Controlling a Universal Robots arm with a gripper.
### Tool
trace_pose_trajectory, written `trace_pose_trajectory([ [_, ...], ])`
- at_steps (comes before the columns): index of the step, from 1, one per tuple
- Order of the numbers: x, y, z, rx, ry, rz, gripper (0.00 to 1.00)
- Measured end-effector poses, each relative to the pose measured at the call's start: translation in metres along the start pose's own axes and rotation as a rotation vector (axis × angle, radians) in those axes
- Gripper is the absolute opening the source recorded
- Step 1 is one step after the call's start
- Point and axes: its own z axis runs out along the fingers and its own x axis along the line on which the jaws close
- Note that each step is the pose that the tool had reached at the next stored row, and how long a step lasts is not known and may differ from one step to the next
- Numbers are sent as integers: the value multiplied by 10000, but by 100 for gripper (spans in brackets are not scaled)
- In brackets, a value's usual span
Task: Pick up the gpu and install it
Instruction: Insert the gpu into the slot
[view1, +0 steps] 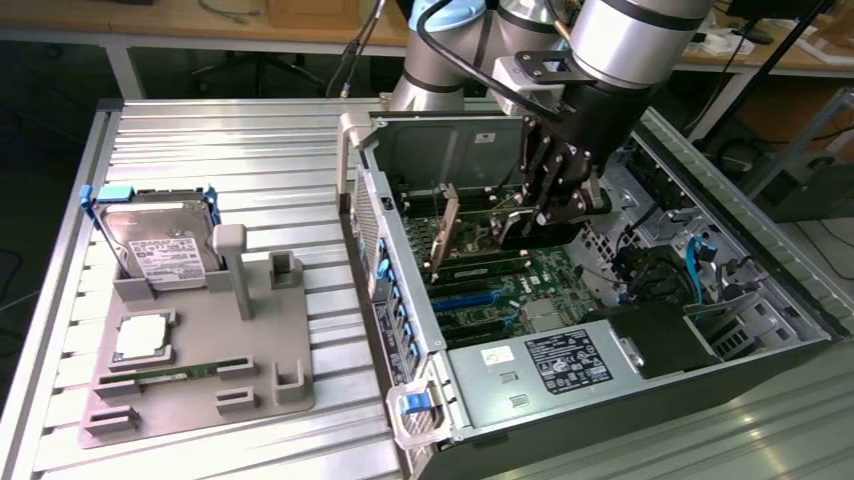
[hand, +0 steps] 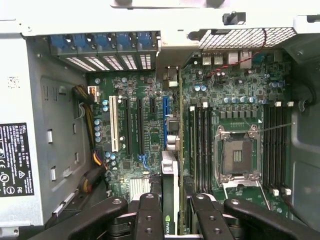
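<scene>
The gripper (hand: 171, 207) was clamped on the gpu (hand: 170, 170), its fingers (hand: 149, 215) pressed against either face of the card, which stood on edge over the motherboard (hand: 235, 100) beside the blue expansion slot (hand: 164, 117). Beyond it, inside the open computer case (view1: 400, 150), the processor socket (hand: 238, 155) lay bare. Farther off, on the grey parts tray (view1: 280, 330) at the exterior view's left, sat the hard drive (view1: 158, 245) and memory stick (view1: 174, 373).
</scene>
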Motion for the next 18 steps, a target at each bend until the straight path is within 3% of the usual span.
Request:
trace_pose_trajectory([
  [18, 2, 0, 73, 0, 0, 0, 27],
])
